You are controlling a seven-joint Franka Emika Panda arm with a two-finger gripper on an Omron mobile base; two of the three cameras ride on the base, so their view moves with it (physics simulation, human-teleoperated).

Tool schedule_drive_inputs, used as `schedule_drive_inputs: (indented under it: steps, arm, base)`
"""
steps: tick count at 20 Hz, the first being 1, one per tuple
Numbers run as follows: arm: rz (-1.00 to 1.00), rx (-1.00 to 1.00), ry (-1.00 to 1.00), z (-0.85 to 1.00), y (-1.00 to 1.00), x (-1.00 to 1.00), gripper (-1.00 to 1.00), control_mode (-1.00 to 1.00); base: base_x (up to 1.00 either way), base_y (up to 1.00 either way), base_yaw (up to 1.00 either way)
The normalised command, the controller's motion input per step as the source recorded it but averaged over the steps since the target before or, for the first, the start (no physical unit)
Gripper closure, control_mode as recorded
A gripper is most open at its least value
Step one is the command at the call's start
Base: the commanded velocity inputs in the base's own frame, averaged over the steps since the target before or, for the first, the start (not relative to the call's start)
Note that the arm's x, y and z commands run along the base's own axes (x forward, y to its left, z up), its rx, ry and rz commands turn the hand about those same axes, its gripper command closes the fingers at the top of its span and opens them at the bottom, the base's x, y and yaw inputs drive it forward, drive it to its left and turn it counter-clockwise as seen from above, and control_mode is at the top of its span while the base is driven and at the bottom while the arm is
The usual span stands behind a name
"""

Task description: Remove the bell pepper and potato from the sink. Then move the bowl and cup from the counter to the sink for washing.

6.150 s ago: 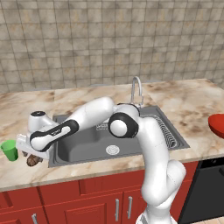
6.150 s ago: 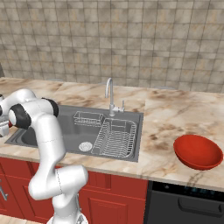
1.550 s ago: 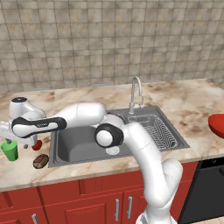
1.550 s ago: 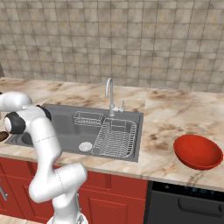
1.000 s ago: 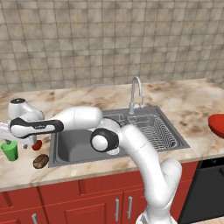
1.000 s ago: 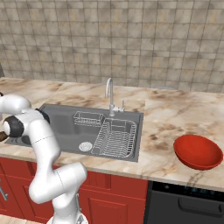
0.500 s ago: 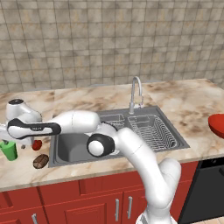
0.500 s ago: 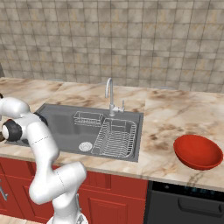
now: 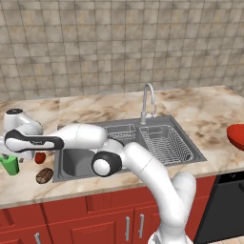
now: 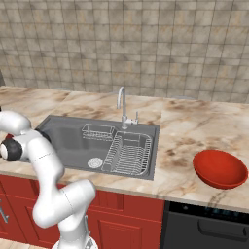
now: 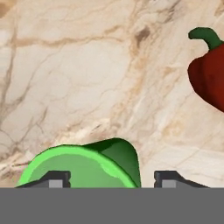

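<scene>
The green cup (image 9: 9, 164) stands on the counter at the far left, and my gripper (image 9: 8, 154) hangs directly over it. In the hand view the cup (image 11: 87, 166) lies between my fingertips (image 11: 171, 178). One tip sits over the cup's mouth and the other outside its wall, with a gap left to the rim, so the gripper (image 11: 111, 178) is open. The red bell pepper (image 9: 40, 157) (image 11: 210, 74) and the brown potato (image 9: 44, 175) rest on the counter between the cup and the sink (image 9: 76, 162). The red bowl (image 10: 220, 168) sits on the counter at the far right.
My arm stretches low across the left half of the sink (image 10: 63, 133). A wire rack (image 10: 129, 153) fills its right half, and the chrome faucet (image 9: 147, 97) stands behind it. A tiled wall runs along the back of the counter.
The hand has shifted a little further left and settled down over the cup. The jaws are still wide open, not yet closing on the cup's wall.
</scene>
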Motion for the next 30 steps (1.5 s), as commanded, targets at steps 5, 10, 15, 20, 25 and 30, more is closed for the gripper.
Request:
schedule_drive_inputs:
  steps: [5, 10, 15, 20, 25, 30]
  arm:
    - [0.01, -0.02, 0.05, -0.07, 0.00, -0.16, 1.00, -1.00]
    - [0.00, -0.03, 0.04, -0.04, -0.11, -0.16, 1.00, -1.00]
    - [0.00, -0.03, 0.01, 0.01, -0.23, -0.09, 1.00, -1.00]
    - [0.00, 0.00, 0.00, 0.16, -0.29, -0.03, 1.00, -1.00]
    - [0.00, 0.00, 0.00, 0.27, -0.35, -0.07, 1.00, -1.00]
    - [0.00, 0.00, -0.03, 0.23, -0.41, -0.21, 1.00, -1.00]
  base:
    - [0.00, 0.00, 0.00]
    - [0.00, 0.00, 0.00]
    - [0.00, 0.00, 0.00]
    - [0.00, 0.00, 0.00]
    - [0.00, 0.00, 0.00]
    - [0.00, 0.00, 0.00]
